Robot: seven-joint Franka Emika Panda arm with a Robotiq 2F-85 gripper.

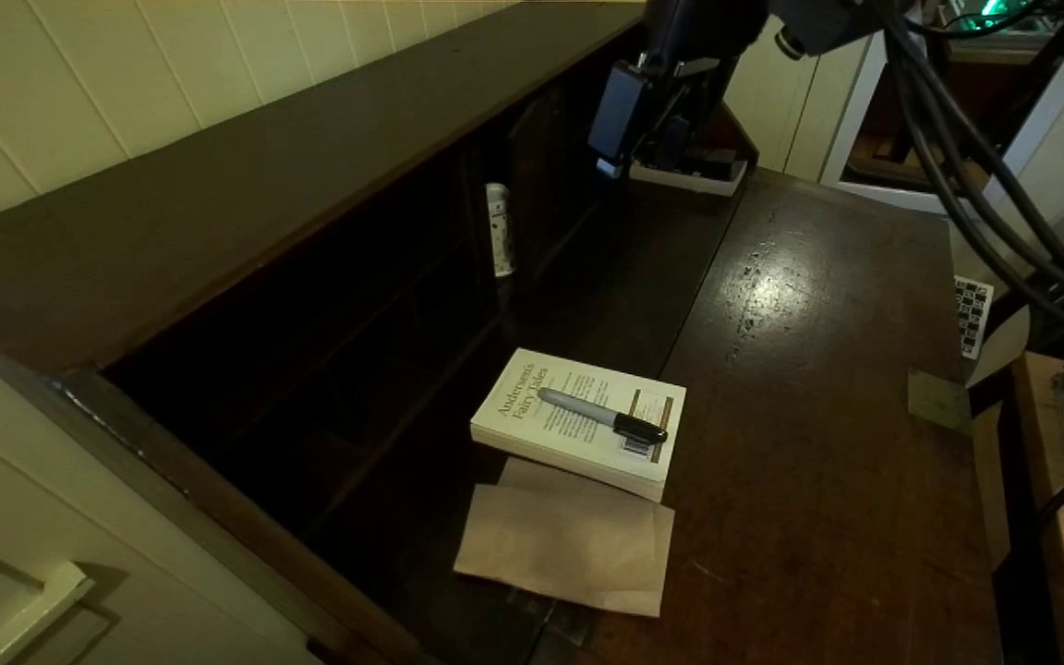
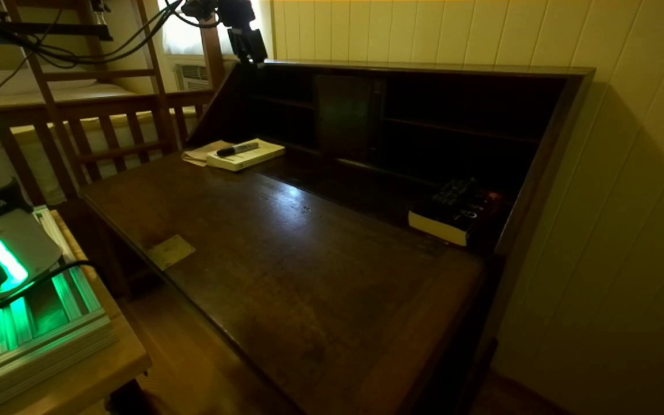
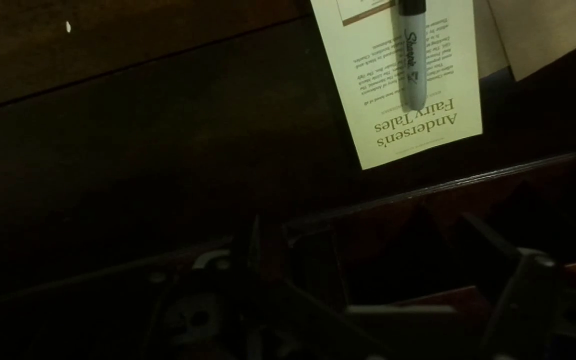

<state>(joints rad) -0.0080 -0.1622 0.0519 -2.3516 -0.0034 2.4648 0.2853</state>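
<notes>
Several shadowed desk compartments [image 2: 461, 128] hide their insides; the wide-spread claw [image 3: 361, 218] holds nothing.

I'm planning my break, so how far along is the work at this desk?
Perhaps done: the marker lies on the Andersen's Fairy Tales book. In hand: nothing; the open claw hangs clear of both. Left: possibly picking up the marker, unless it has already been set down there for good.

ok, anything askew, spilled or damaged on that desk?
Yes, one flaw: the desktop carries a speckled patch where light glints, as if the finish were scuffed or pitted. Nothing looks spilled, though the shelves are too dark to check. The marker lies flat on the pale book, nothing odd.
</notes>
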